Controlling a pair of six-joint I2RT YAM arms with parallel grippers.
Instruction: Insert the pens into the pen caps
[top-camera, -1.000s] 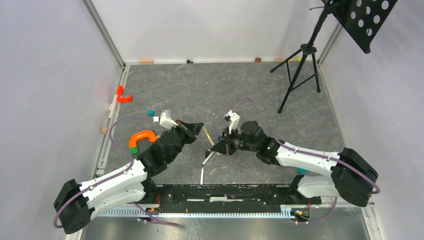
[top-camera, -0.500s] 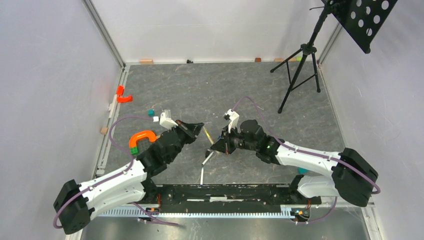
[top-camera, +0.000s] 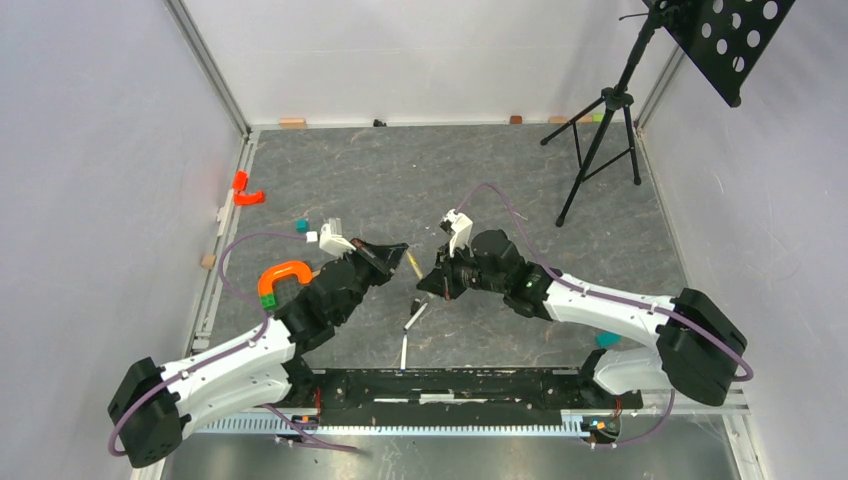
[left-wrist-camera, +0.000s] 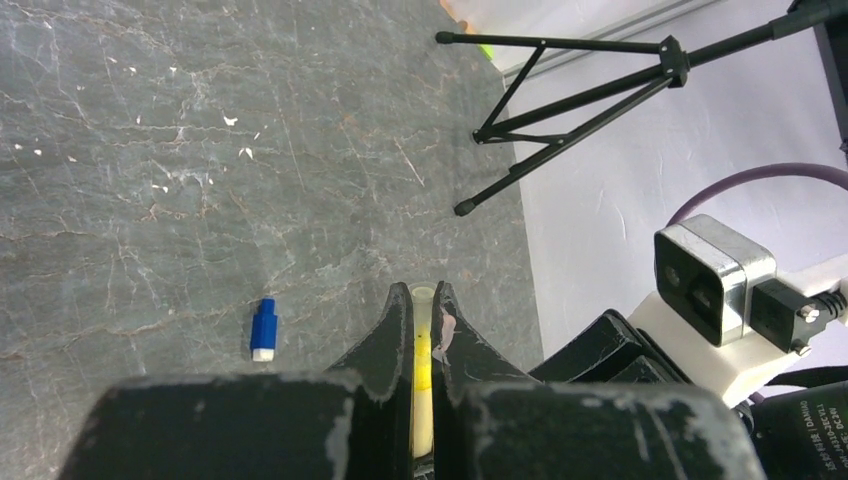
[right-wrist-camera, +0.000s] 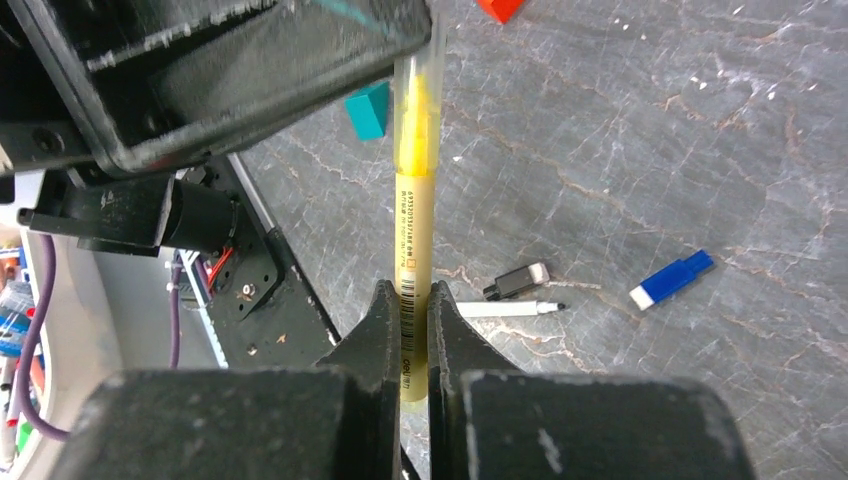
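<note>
A yellow-olive pen (right-wrist-camera: 413, 230) (top-camera: 413, 265) spans the gap between my two grippers. My right gripper (right-wrist-camera: 408, 288) (top-camera: 428, 283) is shut on its barcoded barrel. My left gripper (left-wrist-camera: 424, 290) (top-camera: 400, 250) is shut on its other end, a translucent tube with yellow showing inside (left-wrist-camera: 422, 345). A blue pen cap (right-wrist-camera: 673, 279) (left-wrist-camera: 263, 329) lies on the floor. A black pen cap (right-wrist-camera: 517, 281) lies beside an uncapped white pen (right-wrist-camera: 505, 309) (top-camera: 414, 317). A second white pen (top-camera: 403, 350) lies nearer the arm bases.
A black tripod stand (top-camera: 600, 130) (left-wrist-camera: 560, 130) occupies the back right. A teal cube (top-camera: 302, 225) (right-wrist-camera: 368, 110) and red blocks (top-camera: 247, 192) lie at the left. An orange arch (top-camera: 283, 277) rests by the left arm. Small blocks line the back wall.
My right gripper has shifted a little up and left, towards the left gripper, with the yellow pen still in both grips. The left arm has stayed put.
</note>
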